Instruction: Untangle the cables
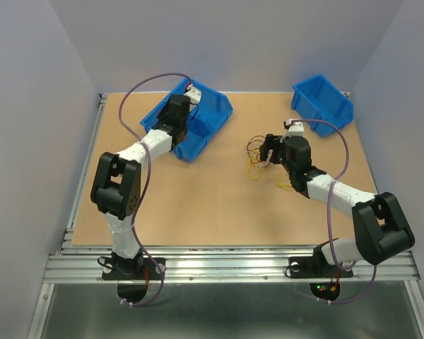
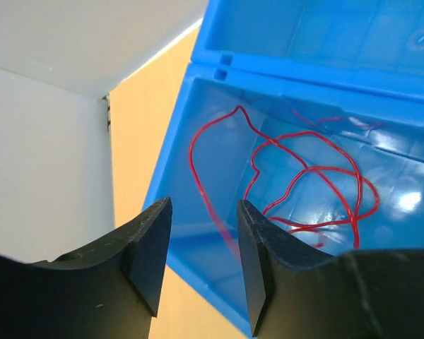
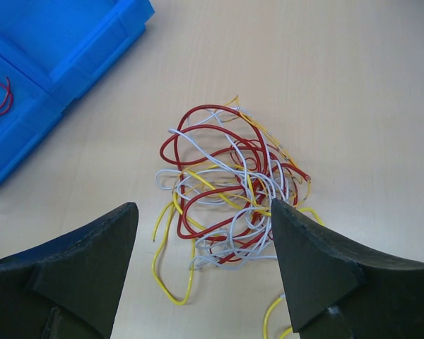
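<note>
Left wrist view: blue bin [image 2: 318,42] holds red cables [image 2: 307,226], perhaps two.

The cables [image 3: 230,187] are mostly one messy clump sitting on the tabletop [image 3: 353,85], with red, yellow and white wires all looped through each other. The red loops arc widest around the top and left, the white ones squiggle through the middle, and a few yellow strands poke out at the edges. One yellow wire [image 3: 171,272] trails off the lower left in a long U, its top running into the clump. Separately, a single long red wire [image 2: 304,169] lies loose and curly inside a blue bin [image 2: 180,176], well apart from the clump.
</note>
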Tool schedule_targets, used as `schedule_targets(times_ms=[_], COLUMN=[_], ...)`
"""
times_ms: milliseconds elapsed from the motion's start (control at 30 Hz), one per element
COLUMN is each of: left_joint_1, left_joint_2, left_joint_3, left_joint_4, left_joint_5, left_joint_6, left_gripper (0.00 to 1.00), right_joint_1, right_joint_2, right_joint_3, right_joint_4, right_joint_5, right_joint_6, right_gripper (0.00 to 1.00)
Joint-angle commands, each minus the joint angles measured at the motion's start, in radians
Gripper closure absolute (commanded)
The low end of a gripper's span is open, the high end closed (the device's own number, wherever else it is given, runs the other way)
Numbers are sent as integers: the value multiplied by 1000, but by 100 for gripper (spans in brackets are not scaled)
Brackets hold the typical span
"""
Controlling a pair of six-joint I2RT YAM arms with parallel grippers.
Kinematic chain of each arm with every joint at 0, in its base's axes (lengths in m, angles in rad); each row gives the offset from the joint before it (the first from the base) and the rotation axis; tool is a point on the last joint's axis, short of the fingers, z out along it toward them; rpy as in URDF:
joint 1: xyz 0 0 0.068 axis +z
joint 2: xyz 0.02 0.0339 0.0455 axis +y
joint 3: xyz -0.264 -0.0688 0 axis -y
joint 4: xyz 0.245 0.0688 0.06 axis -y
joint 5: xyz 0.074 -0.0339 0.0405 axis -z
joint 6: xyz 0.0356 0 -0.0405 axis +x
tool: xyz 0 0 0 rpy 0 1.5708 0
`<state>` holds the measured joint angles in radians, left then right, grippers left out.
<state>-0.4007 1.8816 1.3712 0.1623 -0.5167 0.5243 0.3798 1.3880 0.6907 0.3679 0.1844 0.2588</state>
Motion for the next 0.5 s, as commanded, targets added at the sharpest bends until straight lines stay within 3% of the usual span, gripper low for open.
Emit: schedule_targets(times_ms=[0, 200, 233, 267, 300, 367, 467], left_joint_1=[17, 17, 17, 16, 17, 14, -3], left_joint_2=[-134, -190, -194, -202, -219, -239, -295], left_joint_3=[-1, -32, -37, -43, -67, -102, -232], left_joint_4=[-32, -32, -29, -29, -26, 9, 117], left_joint_5=[128, 274, 356, 407, 459, 605, 656], left_joint_6=[-73, -125, -144, -147, -152, -162, -176], left_gripper=[46, 49, 49, 46, 29, 11, 7], right_joint_1=[2, 2, 2, 2, 2, 2, 4], right_joint_2=[17, 14, 13, 11, 13, 20, 54], right_joint_3=[12, 12, 10, 9, 10, 13, 52], right_joint_4=[43, 43, 42, 40, 40, 26, -14], right_joint_5=[-23, -26, -23, -20, -19, -28, -28], right_joint_6=[3, 5, 5, 3, 3, 2, -1], right_gripper=[20, 20, 20, 20, 20, 21, 23])
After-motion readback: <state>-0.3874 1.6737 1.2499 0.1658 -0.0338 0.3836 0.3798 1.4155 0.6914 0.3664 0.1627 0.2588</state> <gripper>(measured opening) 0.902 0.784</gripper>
